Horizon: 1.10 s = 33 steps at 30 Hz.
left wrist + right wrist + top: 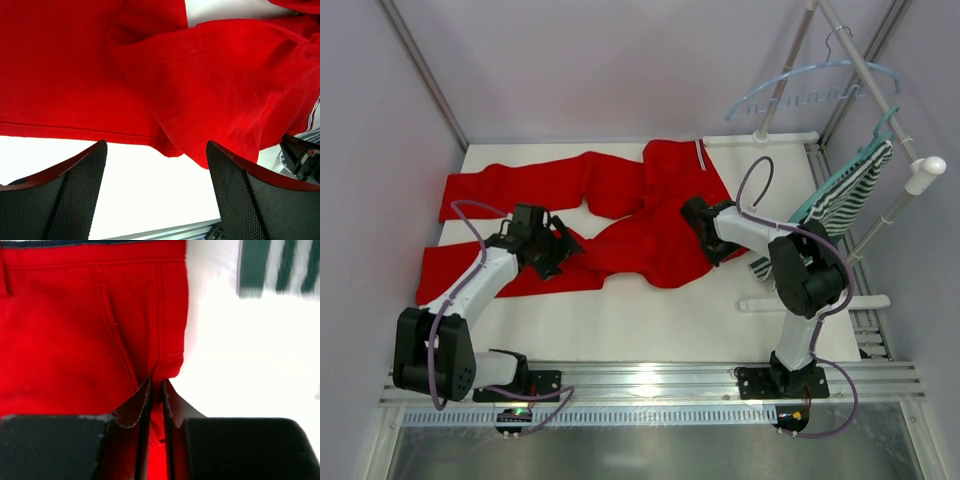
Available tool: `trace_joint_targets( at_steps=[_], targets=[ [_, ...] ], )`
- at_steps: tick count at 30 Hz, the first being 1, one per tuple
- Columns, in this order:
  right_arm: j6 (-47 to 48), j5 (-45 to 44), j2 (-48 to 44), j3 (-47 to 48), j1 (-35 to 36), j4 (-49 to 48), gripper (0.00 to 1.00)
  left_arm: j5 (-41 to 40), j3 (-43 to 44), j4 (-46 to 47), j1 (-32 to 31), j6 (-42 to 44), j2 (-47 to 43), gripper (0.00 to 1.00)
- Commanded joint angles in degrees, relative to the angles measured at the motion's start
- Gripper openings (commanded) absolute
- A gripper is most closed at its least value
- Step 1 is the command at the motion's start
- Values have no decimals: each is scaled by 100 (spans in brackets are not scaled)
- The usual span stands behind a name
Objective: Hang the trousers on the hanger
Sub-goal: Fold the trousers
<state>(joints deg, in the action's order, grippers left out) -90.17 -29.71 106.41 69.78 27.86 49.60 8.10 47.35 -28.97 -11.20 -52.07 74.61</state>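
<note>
Right gripper [155, 382] — jaws clenched on a thin fold at the edge of the trousers [620, 215]. Red cloth runs up and to the left from the jaws, with bare counter [240, 365] to their right. Left gripper [156, 145]: jaws released and wide, nothing between them but counter, a leg's hem just beyond the tips. The trousers lie rumpled and folded. The hanger [815, 85] hangs on the rail, well apart from both sets of jaws.

Risks, as I judge them:
- The right pinch looks shallow, so the fold may slip out on a lift.
- With one side held, the legs would drag and bunch.
- The striped garment [280, 265] lies near the right jaws — it could snag.
</note>
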Motion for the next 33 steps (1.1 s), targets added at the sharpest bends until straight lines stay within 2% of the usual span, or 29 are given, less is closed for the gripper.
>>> trace_joint_targets(
  at_steps=[1,3,4,5,7,8,10,13,17,23,29,30,33],
  targets=[
    [-361,-8,-480,-139,483,287,14,-186,125,146,-162,4,-175,80],
    [-361,-17,-577,-324,632,182,18,-247,116,164,-224,-57,-140,80],
    [-343,-26,-673,-403,633,155,27,-265,125,172,-251,-75,-96,80],
    [-300,-95,-744,-578,633,103,42,-274,116,181,-277,-84,-78,81],
    [-247,-175,-937,-780,590,-47,55,-291,134,164,-286,-92,-8,81],
    [-220,-192,-1173,-990,555,-126,60,-300,143,138,-286,-84,1,80],
    [-124,-315,-1420,-1211,432,-372,63,-309,116,129,-295,-110,-16,80],
    [235,-316,-1790,-1668,29,-881,63,-326,116,129,-304,-136,-60,80],
    [526,-140,-1843,-1740,-437,-1295,63,-344,143,111,-304,-136,-43,80],
    [703,-78,-1413,-1450,-860,-1410,63,-397,151,93,-304,-128,-8,80],
    [729,-70,-860,-1063,-975,-1261,61,-519,152,58,-304,-110,1,80],
    [703,-35,-807,-1028,-1027,-1260,59,-563,151,41,-304,-101,-16,80],
    [711,-34,-683,-993,-1054,-1234,39,-695,221,-12,-304,-66,-60,80]
  ],
)
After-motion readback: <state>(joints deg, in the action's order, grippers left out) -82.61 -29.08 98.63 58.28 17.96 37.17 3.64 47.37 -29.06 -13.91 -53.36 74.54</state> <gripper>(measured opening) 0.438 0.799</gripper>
